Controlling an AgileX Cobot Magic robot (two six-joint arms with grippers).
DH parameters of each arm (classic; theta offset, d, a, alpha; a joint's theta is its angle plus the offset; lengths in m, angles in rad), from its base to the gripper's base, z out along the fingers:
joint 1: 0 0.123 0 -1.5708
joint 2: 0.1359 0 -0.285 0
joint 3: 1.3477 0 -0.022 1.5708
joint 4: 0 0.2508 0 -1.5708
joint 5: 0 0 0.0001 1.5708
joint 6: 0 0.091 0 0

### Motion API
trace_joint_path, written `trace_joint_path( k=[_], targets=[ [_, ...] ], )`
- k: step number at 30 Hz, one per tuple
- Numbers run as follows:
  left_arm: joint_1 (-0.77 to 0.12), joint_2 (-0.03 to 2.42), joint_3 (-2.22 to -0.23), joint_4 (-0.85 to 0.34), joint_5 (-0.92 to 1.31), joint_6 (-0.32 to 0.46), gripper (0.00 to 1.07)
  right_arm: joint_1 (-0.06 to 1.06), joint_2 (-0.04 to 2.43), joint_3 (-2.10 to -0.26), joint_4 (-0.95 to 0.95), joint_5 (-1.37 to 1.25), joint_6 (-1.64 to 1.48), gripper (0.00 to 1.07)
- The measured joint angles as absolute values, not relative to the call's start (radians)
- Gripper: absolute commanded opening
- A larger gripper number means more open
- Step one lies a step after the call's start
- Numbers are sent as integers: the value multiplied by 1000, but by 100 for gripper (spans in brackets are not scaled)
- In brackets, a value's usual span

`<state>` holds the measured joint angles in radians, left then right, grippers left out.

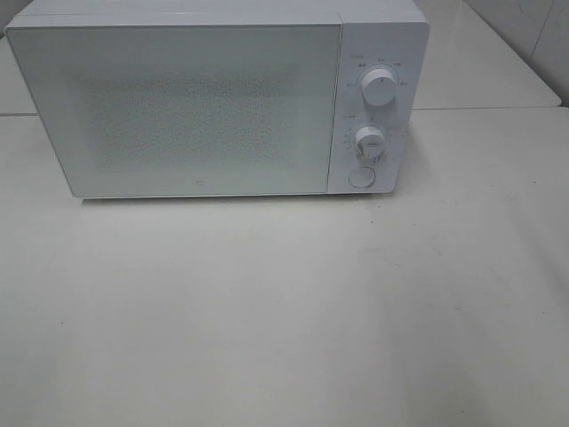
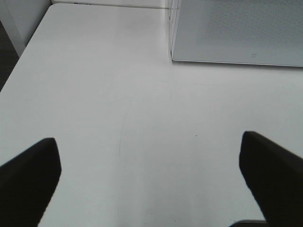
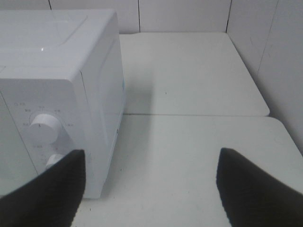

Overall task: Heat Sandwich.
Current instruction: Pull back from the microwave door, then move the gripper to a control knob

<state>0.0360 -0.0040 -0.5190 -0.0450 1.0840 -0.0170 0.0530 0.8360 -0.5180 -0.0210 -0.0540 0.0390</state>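
Ahead of both hands stands a white microwave (image 1: 204, 98) with its door (image 1: 178, 107) shut. No sandwich shows in any view (it may sit behind the frosted door, but that cannot be told), so its direction and long axis from either hand are unknown. Over the white surface (image 1: 284, 311) the left hand (image 2: 149, 144) hovers, spread wide and holding nothing. Nearer the knobs (image 3: 42, 130), the right hand (image 3: 151, 155) is also wide and empty.

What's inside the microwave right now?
The microwave has its door shut. The speckled window shows only a pale blur, so the inside is hidden; whether anything is in there cannot be told.
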Motion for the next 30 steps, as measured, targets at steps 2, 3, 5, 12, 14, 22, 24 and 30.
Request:
trace_joint_path(
  k=[2,3,5,12,14,22,24,30],
  targets=[
    [36,-4,-519,-45,1084,-17,98,53,874,-518,-21,-135,39,74],
    [36,-4,-519,-45,1084,-17,98,53,888,-518,-21,-157,39,74],
    [36,-4,-519,-45,1084,-17,98,53,899,-518,-21,-184,39,74],
    [36,-4,-519,-45,1084,-17,98,53,1023,-473,-22,-398,38,74],
    [36,-4,-519,-45,1084,-17,98,53,1034,-459,-22,-426,38,74],
    [36,-4,-519,-45,1084,-17,98,58,1133,-313,129,-719,12,74],
    [36,-4,-519,-45,1084,-17,98,64,1143,-304,148,-741,6,74],
    [36,-4,-519,-45,1084,-17,98,209,1244,-272,291,-848,-113,74]
  ],
)
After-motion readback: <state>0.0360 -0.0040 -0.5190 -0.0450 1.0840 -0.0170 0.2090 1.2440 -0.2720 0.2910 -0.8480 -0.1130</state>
